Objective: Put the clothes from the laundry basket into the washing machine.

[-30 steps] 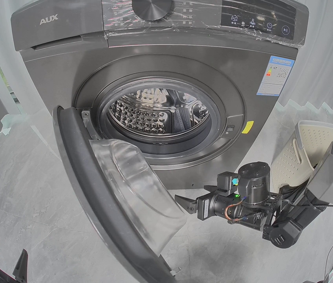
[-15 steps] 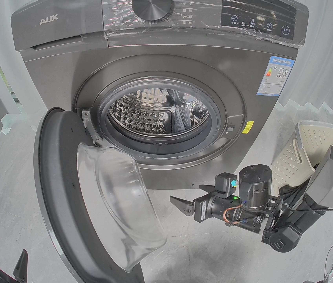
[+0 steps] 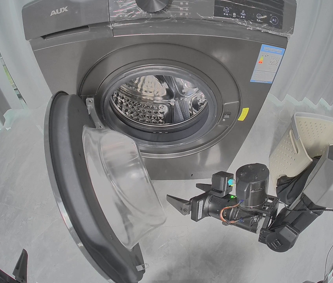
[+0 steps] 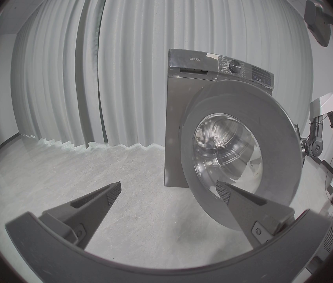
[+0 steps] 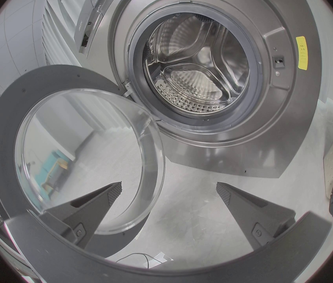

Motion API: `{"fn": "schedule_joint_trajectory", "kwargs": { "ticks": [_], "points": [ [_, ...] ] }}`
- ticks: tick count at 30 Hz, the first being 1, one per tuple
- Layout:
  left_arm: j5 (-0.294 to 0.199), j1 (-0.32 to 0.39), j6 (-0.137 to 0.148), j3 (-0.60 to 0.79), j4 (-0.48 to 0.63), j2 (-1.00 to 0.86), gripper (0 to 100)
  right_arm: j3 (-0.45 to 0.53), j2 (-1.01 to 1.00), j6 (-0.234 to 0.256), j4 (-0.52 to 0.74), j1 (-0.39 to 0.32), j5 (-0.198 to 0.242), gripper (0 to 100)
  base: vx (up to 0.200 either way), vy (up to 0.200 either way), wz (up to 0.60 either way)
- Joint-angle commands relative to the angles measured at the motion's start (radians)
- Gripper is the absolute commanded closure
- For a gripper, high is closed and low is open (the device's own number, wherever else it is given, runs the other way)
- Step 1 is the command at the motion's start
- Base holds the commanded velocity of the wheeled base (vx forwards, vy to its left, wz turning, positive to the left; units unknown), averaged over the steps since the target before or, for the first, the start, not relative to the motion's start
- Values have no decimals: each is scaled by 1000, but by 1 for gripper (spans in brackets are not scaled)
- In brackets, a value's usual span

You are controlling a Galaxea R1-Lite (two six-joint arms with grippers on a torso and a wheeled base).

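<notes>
Dark clothes (image 3: 289, 185) are seen in the laundry basket (image 3: 306, 136) beside the washing machine (image 3: 64, 59), its door (image 3: 66, 166) swung open; the right gripper (image 3: 183, 192) and left gripper (image 3: 8, 246) are held wide apart.

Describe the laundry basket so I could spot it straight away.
Start at the big grey washing machine with its round door swung open. On the floor beside it, on the robot's right, stands the laundry basket. It is the only pale, hole-dotted plastic tub there, with dark clothes hanging at its edge.
</notes>
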Motion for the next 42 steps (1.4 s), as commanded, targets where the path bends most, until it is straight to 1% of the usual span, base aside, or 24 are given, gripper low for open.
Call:
{"fn": "schedule_joint_trajectory", "kwargs": {
  "ticks": [1, 8, 12, 15, 16, 19, 20, 21, 24, 26, 32, 36, 38, 42],
  "points": [
    [1, 0, -1, 15, 0, -17, 0, 0, 20, 1, -3, 7, -1, 0, 0, 0, 0],
    [1, 0, -1, 15, 0, -17, 0, 0, 21, 1, -3, 21, -2, 0, 0, 0, 0],
    [1, 0, -1, 15, 0, -17, 0, 1, 20, 3, -4, 42, -1, 0, 0, 0, 0],
    [1, 0, -1, 15, 0, -17, 0, 10, 20, -3, -27, 50, -2, 0, 0, 0, 0],
    [1, 0, -1, 15, 0, -17, 0, 3, 18, -3, -35, 35, -2, 0, 0, 0, 0],
    [1, 0, -1, 15, -1, -17, 0, -7, 18, -5, -33, 18, -1, 0, 0, 0, 0],
    [1, 0, -1, 15, 0, -17, 0, -13, 20, -5, -32, -5, -1, 0, 0, 0, 0],
    [1, 0, -1, 15, 0, -17, 0, -14, 21, -6, -32, -13, -2, 0, 0, 0, 0],
    [1, 0, -1, 15, 0, -17, 0, -20, 23, -8, -29, -16, -5, 0, 0, 0, 0],
    [1, 0, -1, 15, 0, -17, 0, -43, 41, -8, -24, -13, -5, 0, 0, 0, 0],
    [1, 0, -1, 15, 0, -17, 0, -68, 78, -9, -32, 8, -5, 0, 0, 0, 0],
    [2, 0, -1, 15, 0, -17, 0, -97, 100, -14, -23, 27, -7, 0, -200, 0, 0],
    [1, 0, -1, 15, 0, -17, 0, -103, 112, -25, -26, 38, -7, 0, -200, 0, 0],
    [2, 0, -1, 15, 0, -17, 0, -108, 130, -31, -36, 68, -7, 0, 0, 0, 0]
  ]
}}
